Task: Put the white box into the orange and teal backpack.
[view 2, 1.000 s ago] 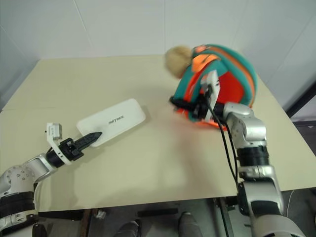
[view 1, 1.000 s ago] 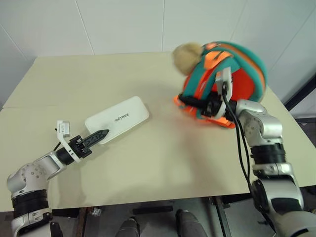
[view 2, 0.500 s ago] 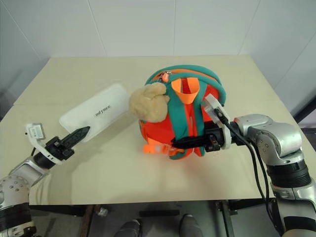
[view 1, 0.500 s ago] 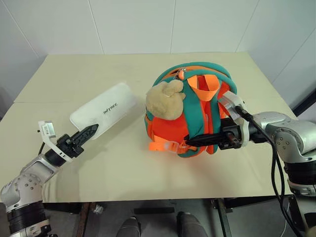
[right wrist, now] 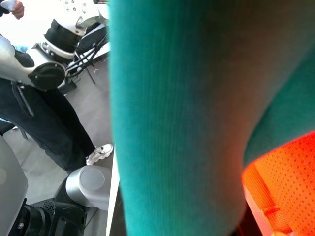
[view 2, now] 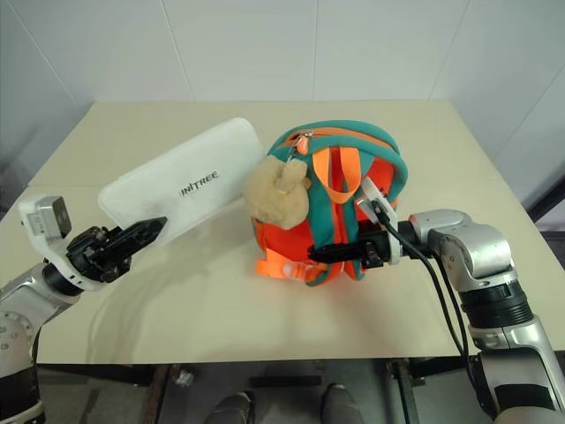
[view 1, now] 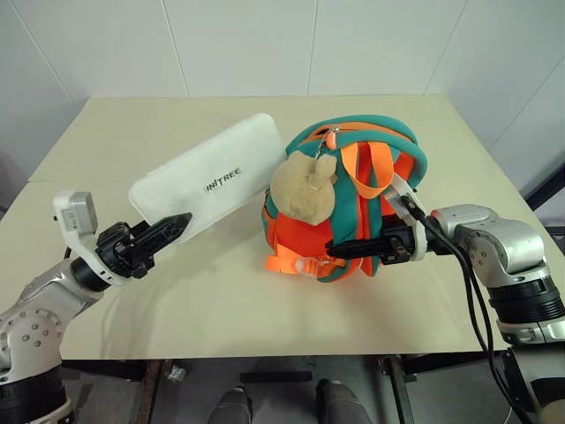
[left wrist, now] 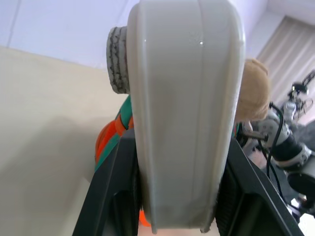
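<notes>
In the left eye view, the left gripper (view 1: pixel 168 231) sits at the lower left of the frame, its black fingers clamped on the near end of the white box (view 1: pixel 212 176). The box is raised off the beige table (view 1: pixel 132 132) and tilted, its far end reaching toward the upper centre, just beside the orange and teal backpack (view 1: pixel 353 203). The backpack stands at the centre of the frame with a tan plush toy (view 1: pixel 303 187) hanging on its front. From the right side, the right gripper (view 1: pixel 340 251) reaches across the lower part of the backpack, its fingers closed on a teal strap.

In the left wrist view, the white box (left wrist: pixel 184 113) runs up the middle of the frame between the two black fingers (left wrist: pixel 113 191), pinched at its near end. Behind it show the backpack (left wrist: pixel 110 142) at the centre left and the plush toy (left wrist: pixel 256 93) at the right.

In the right wrist view, a broad teal strap (right wrist: pixel 177 118) crosses the frame from top to bottom, with orange mesh fabric (right wrist: pixel 285 182) at the lower right. A person's dark trouser leg and white shoe (right wrist: pixel 98 153) stand on the floor at the left.
</notes>
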Available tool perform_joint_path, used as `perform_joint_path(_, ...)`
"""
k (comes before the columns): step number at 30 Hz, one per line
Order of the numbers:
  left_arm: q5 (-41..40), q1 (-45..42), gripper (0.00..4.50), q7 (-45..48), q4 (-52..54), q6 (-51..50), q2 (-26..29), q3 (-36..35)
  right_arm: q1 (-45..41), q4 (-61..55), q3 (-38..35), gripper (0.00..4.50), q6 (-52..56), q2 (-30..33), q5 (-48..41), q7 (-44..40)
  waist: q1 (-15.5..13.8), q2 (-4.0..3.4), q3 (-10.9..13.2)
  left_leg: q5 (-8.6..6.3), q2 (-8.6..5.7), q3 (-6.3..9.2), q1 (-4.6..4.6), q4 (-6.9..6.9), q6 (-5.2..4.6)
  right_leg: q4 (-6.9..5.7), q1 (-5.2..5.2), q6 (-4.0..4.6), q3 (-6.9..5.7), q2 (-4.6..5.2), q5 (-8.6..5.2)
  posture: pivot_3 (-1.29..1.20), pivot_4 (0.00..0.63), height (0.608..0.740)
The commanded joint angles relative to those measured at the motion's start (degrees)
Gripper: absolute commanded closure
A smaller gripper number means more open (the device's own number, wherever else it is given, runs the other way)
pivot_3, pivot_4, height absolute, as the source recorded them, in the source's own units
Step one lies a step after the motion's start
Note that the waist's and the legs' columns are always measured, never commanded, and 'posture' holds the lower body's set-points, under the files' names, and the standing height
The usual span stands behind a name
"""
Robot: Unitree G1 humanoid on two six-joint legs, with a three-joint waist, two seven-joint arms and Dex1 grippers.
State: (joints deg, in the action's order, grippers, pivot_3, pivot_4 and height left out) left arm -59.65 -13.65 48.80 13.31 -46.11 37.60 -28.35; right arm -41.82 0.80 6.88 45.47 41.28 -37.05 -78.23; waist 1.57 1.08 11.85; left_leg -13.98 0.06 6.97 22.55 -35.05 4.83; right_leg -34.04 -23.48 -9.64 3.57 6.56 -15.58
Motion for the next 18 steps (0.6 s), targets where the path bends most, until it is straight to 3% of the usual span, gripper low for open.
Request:
perform_joint_path(1, 3.5, -1.6, 3.06, 5.6, -1.3, 2.7, 2.5, 4.5, -0.8, -1.1, -0.5, 4.35, -0.5, -0.6, -0.3, -0.3, 0.0, 0.0, 0.0, 0.0, 0.0, 0.0, 0.0, 0.01, 0.0, 0.0, -0.01, 0.0, 0.0, 0.0, 0.0, 0.0, 0.15, 0.74)
perform_joint_path(8, 20.4, -8.6, 3.06, 18.2, -10.7, 18.4, 9.6, 15.8, 0.0, -2.1, -0.9, 4.35, -0.3, -0.9, -0.5, 0.0, -0.1, 0.0, 0.0, -0.01, 0.0, 0.0, 0.02, 0.04, -0.01, 0.04, -0.01, 0.0, -0.01, 0.0, 0.0, 0.0, 0.15, 0.74)
perform_joint_path(12, 29.3, -18.5, 3.06, 25.3, -19.9, 27.4, 12.1, 22.8, 0.4, -2.4, -1.1, 4.35, -0.3, -1.0, -0.5, 0.3, -0.2, 0.0, 0.0, -0.01, -0.01, 0.02, 0.06, 0.03, -0.01, 0.06, -0.01, -0.01, -0.05, -0.01, 0.01, 0.0, 0.15, 0.74)
perform_joint_path(18, 38.0, -34.4, 3.06, 31.2, -32.7, 33.9, 9.8, 30.8, 1.0, -3.4, -1.2, 4.35, 0.0, -1.6, -0.7, 0.9, 0.0, 0.0, 0.0, -0.03, -0.01, 0.01, 0.11, 0.04, -0.05, 0.03, -0.05, -0.1, -0.05, -0.01, 0.01, 0.0, 0.15, 0.74)
